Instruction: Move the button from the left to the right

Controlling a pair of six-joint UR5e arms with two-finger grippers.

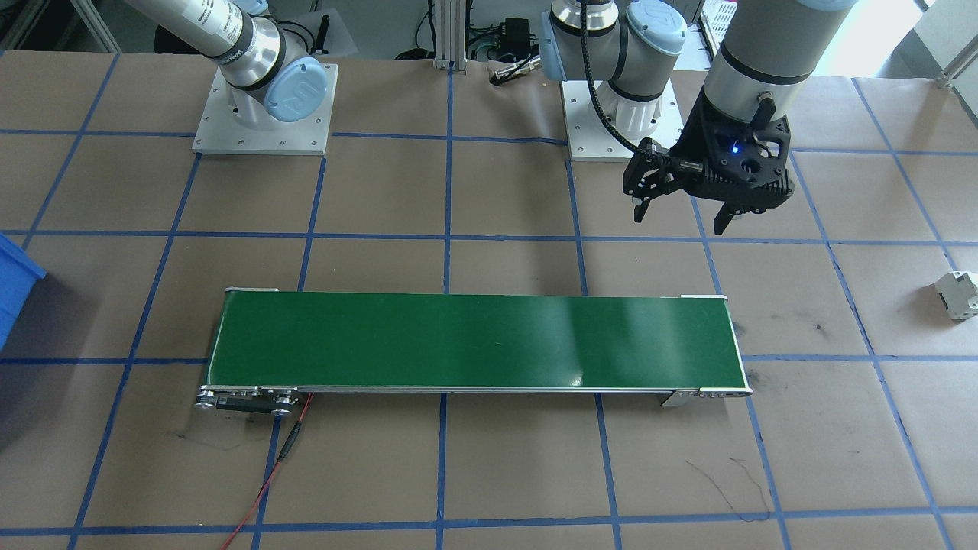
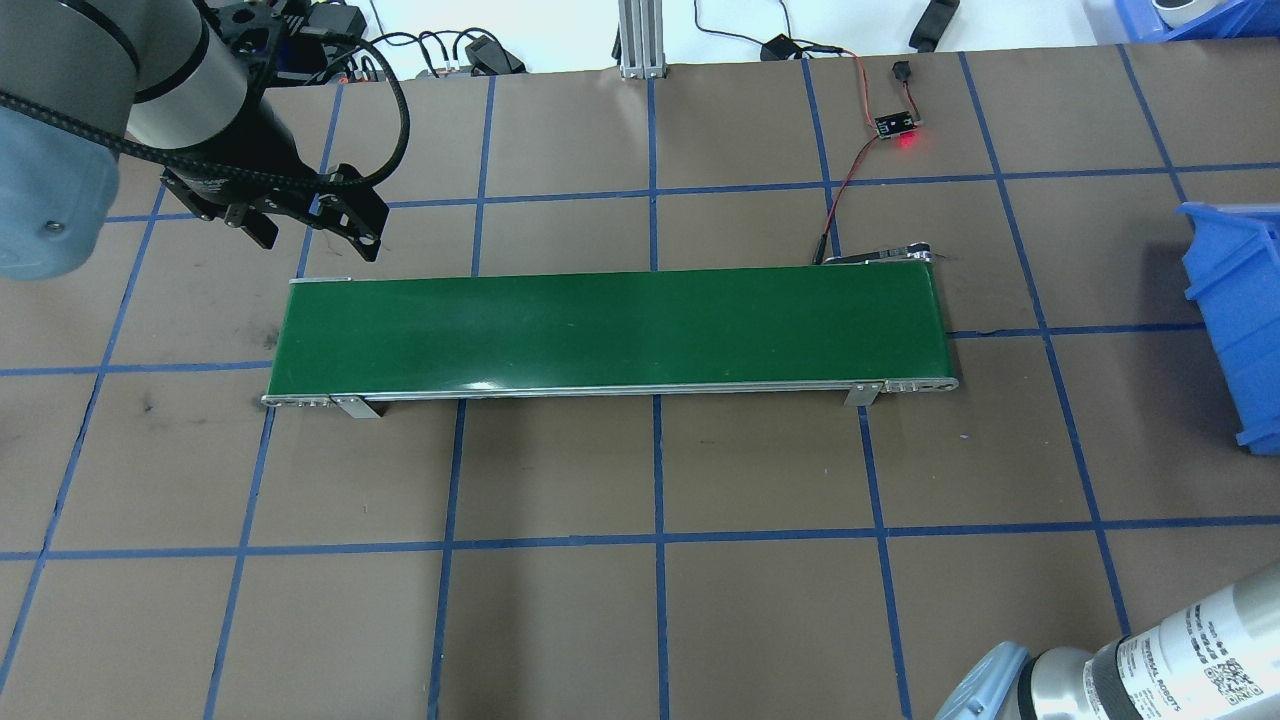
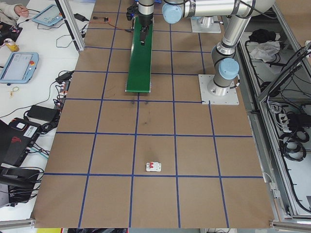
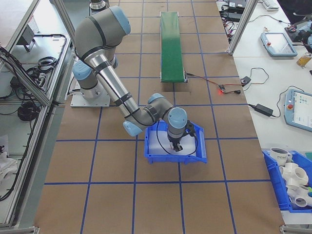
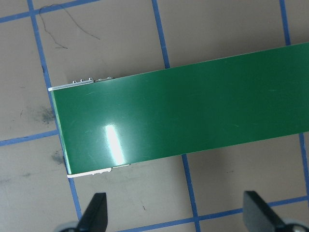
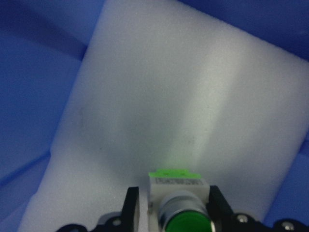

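Note:
The button (image 6: 179,203), with a dark-green round cap, a silver collar and a light-green base, sits between the fingers (image 6: 132,209) of my right gripper (image 6: 175,212), which is shut on it. It stands on a white foam pad (image 6: 169,96) inside the blue bin (image 4: 154,152). In the exterior right view my right gripper (image 4: 175,145) points down into that bin. My left gripper (image 2: 318,232) (image 1: 678,215) is open and holds nothing. It hovers over the table beside the left end of the green conveyor belt (image 2: 610,325) (image 5: 193,111).
A boxy grey-white breaker part (image 1: 959,294) (image 3: 154,167) lies on the table far out on my left. A small board with a red light (image 2: 897,125) and its wires lie behind the belt's right end. The blue bin (image 2: 1235,300) stands at the table's right.

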